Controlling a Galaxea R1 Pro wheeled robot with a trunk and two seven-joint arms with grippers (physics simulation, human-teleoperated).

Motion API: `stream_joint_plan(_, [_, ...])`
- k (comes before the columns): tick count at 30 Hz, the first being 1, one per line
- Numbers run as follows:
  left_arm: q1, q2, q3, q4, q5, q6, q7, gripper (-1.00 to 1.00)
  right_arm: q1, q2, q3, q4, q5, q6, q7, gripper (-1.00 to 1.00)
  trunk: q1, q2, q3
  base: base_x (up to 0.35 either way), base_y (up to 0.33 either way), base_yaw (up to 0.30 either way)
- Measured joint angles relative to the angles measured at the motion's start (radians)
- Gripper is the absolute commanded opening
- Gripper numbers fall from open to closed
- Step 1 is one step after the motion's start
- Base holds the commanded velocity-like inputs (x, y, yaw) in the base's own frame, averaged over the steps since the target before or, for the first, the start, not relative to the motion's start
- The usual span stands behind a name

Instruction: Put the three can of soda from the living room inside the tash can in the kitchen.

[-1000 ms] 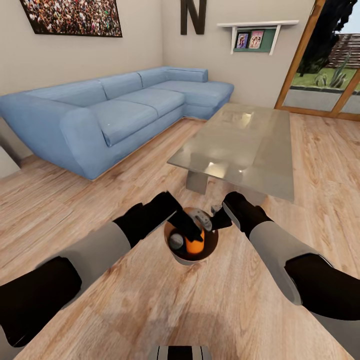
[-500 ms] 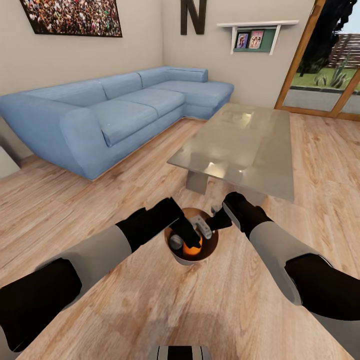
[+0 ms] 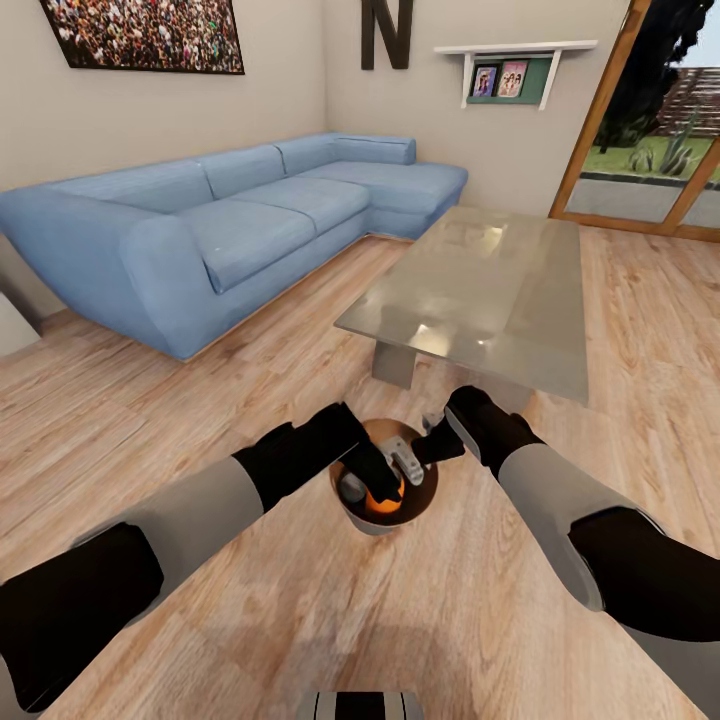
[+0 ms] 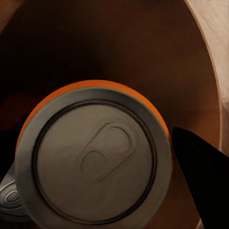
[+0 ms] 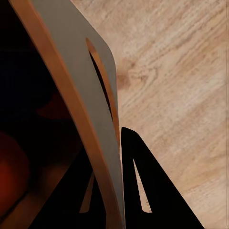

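Orange and grey fill the left wrist view: an orange soda can [image 4: 95, 157] sits upright between the left gripper's [image 3: 385, 478] dark fingers [image 4: 202, 181], inside the brown wooden hollow of the trash can [image 4: 143, 43]. One finger lies just beside the can's rim; whether the jaws actually press it cannot be told. A second grey can top [image 4: 9, 202] peeks out beside it. From the head view the left gripper reaches down into the trash can [image 3: 352, 513], with the orange can [image 3: 378, 502] and a grey lid [image 3: 352, 489] low inside.

The right gripper [image 3: 432, 440] is clamped on the bin's wall [image 5: 81, 109], one black finger [image 5: 152, 186] outside and one inside.

Compared with a second ago, the left gripper and its orange can have sunk deeper into the bin, so less orange shows; the right arm has kept its place.

The trash can stands on a pale wooden plank floor [image 3: 300, 600] just before a low glass table [image 3: 490, 290], in the living room with a long blue corner sofa [image 3: 230, 220], a black letter N [image 3: 387, 30] and a crowd picture [image 3: 145, 32] on the walls.
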Motion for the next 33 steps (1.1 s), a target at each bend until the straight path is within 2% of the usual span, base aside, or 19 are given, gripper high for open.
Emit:
stream_joint_plan(7, [0.009, 0.0, -0.012, 0.0, 0.005, -0.01, -0.001, -1.0, 0.0, 0.0, 0.0, 0.023, -0.004, 0.0, 0.0, -1.0, 0.0, 0.0, 0.0, 0.0, 0.0, 0.0])
stream_joint_plan(8, [0.01, 0.0, -0.013, 0.0, 0.005, -0.01, -0.001, 1.0, 0.0, 0.0, 0.0, 0.024, -0.004, 0.0, 0.0, -1.0, 0.0, 0.0, 0.0, 0.0, 0.0, 0.0])
stream_joint_plan(11, [0.011, 0.001, -0.018, -0.001, 0.016, -0.004, -0.002, 1.0, -0.001, 0.0, -0.006, -0.017, 0.005, -0.002, -0.003, -1.0, 0.0, 0.0, 0.0, 0.0, 0.0, 0.0])
stream_joint_plan(14, [0.011, 0.001, -0.02, -0.001, 0.016, -0.005, -0.003, 1.0, -0.001, 0.0, -0.005, -0.016, -0.021, 0.002, 0.0, -1.0, 0.0, 0.0, 0.0, 0.0, 0.0, 0.0])
stream_joint_plan(20, [0.011, 0.003, -0.02, -0.002, 0.017, -0.004, -0.005, 1.0, 0.0, 0.0, -0.002, -0.015, 0.005, -0.001, -0.001, -1.0, 0.0, 0.0, 0.0, 0.0, 0.0, 0.0])
stream_joint_plan(25, [0.011, 0.01, -0.02, -0.016, 0.022, -0.004, -0.01, 1.0, 0.0, 0.0, -0.004, -0.015, -0.014, 0.001, 0.0, -1.0, 0.0, 0.0, 0.0, 0.0, 0.0, 0.0])
stream_joint_plan(27, [0.011, 0.011, -0.02, -0.035, 0.023, -0.004, -0.012, 1.0, 0.0, -0.001, -0.003, -0.015, -0.009, 0.001, -0.001, -1.0, 0.0, 0.0, 0.0, 0.0, 0.0, 0.0])
stream_joint_plan(29, [0.011, 0.015, -0.017, -0.106, 0.025, 0.001, -0.015, 1.0, 0.0, -0.001, -0.003, -0.014, -0.002, 0.0, -0.001, -1.0, 0.0, 0.0, 0.0, 0.0, 0.0, 0.0])
stream_joint_plan(30, [0.011, 0.019, -0.015, -0.137, 0.024, 0.003, -0.016, 1.0, 0.0, -0.001, -0.002, -0.014, 0.0, 0.0, -0.001, -1.0, 0.0, 0.0, 0.0, 0.0, 0.0, 0.0])
stream_joint_plan(31, [0.012, 0.041, -0.012, -0.201, 0.026, 0.008, -0.019, 1.0, 0.0, -0.001, -0.002, -0.014, -0.001, 0.0, -0.001, -1.0, 0.0, 0.0, 0.0, 0.0, 0.0, 0.0])
stream_joint_plan(32, [0.012, 0.076, -0.005, -0.265, 0.028, 0.012, -0.024, 1.0, 0.0, -0.001, -0.002, -0.014, -0.004, 0.0, -0.001, -1.0, 0.0, 0.0, 0.0, 0.0, 0.0, 0.0])
stream_joint_plan(33, [0.012, 0.094, 0.001, -0.299, 0.03, 0.015, -0.027, 1.0, 0.0, -0.001, -0.003, -0.014, -0.006, 0.0, -0.001, -1.0, 0.0, 0.0, 0.0, 0.0, 0.0, 0.0])
